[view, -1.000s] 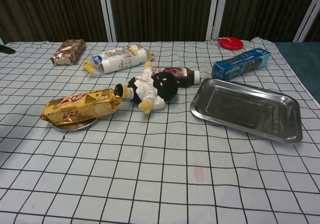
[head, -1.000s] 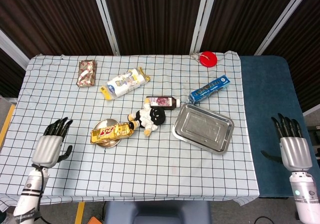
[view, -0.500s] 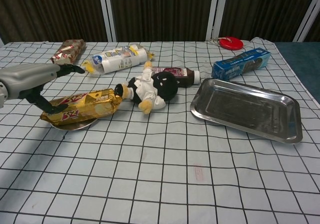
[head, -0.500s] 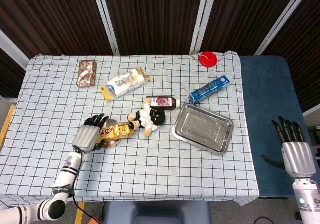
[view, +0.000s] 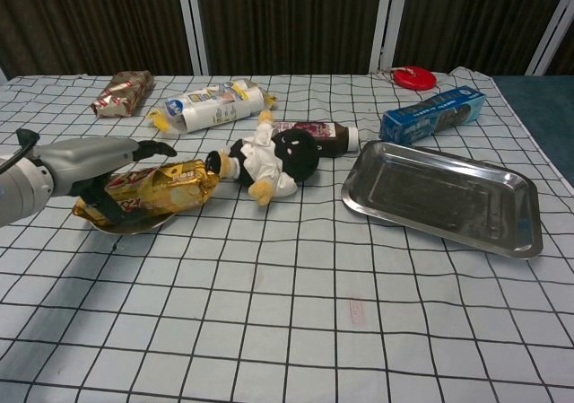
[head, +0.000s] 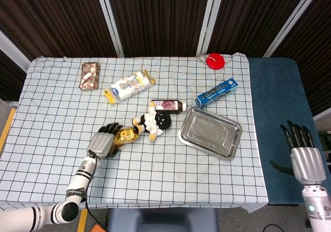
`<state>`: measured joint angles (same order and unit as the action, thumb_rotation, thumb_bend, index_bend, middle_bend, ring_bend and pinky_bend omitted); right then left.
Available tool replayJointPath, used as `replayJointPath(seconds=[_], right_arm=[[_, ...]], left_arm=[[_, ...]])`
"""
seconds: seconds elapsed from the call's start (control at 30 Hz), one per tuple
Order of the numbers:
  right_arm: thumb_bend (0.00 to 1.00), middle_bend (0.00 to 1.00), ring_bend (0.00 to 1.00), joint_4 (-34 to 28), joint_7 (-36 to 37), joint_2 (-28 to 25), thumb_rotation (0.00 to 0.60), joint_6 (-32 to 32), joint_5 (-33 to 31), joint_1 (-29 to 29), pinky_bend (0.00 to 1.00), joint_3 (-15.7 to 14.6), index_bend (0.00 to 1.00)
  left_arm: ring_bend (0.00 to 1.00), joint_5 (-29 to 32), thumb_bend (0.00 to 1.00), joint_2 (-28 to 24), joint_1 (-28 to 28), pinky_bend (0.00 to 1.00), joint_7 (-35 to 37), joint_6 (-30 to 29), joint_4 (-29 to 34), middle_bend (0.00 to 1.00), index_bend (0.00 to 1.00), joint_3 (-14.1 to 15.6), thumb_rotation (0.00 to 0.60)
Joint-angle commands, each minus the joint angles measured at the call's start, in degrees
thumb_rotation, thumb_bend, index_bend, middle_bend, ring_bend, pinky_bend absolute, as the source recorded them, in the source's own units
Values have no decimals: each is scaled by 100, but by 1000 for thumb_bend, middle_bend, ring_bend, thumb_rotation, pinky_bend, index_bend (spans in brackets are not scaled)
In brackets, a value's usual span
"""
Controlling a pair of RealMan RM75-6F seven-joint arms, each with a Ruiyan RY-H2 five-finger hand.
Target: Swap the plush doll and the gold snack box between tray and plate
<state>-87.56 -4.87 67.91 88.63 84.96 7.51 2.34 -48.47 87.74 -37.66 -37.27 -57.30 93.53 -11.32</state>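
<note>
Gold snack box [view: 148,190] on plate [view: 134,226], left hand [view: 85,165] closing over it, fingers apart; steel tray [view: 444,198] unfilled, plush doll [view: 269,159] on cloth, swap unstarted.

Shiny metal tray [view: 502,232], glossy foil snack box [view: 170,186], soft plush doll [view: 269,161].

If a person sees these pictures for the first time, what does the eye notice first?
Probably the left hand, reaching over the gold snack box that lies on the small plate at the table's left. Next, the black and white plush doll lying on the cloth at the centre, and to its right the shiny metal tray, which holds nothing.
</note>
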Motion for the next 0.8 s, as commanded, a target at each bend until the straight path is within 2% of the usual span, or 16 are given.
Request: replayJointPath(seconds=[0.03,0.13,0.2,0.3,0.47,0.63,0.8], right_arm=[[98,0,0,18,13,17,600,-13,8,-6,0,20,0],[98,0,0,30,9,28,600,-29,13,-12,0,35,0],[98,0,0,39,-3,34,600,-62,24,-13,0,37,0],[97,0,0,42,4,36,600,-70,40,-23,0,56,0],[98,0,0,51,33,50,600,-57,79,-46,0,85,0],[98,0,0,68,36,72,600,-56,88,-63,0,118,0],[98,0,0,57,79,75,600,-40,110,-84,0,146,0]], left_arm=[[71,-70,417,136,-47,127,109,-31,-211,98,0,54,600],[167,-167,417,291,-61,146,214,-107,-439,190,24,72,600],[308,-457,417,585,-36,222,410,-374,-833,333,123,66,600],[408,-738,414,779,6,320,647,-479,-1182,458,240,153,600],[442,-593,414,785,-5,359,617,-316,-1278,485,268,206,600],[517,-753,431,744,24,481,660,-484,-1234,549,301,199,600],[577,-1198,441,387,157,575,637,-976,-612,608,366,214,600]])
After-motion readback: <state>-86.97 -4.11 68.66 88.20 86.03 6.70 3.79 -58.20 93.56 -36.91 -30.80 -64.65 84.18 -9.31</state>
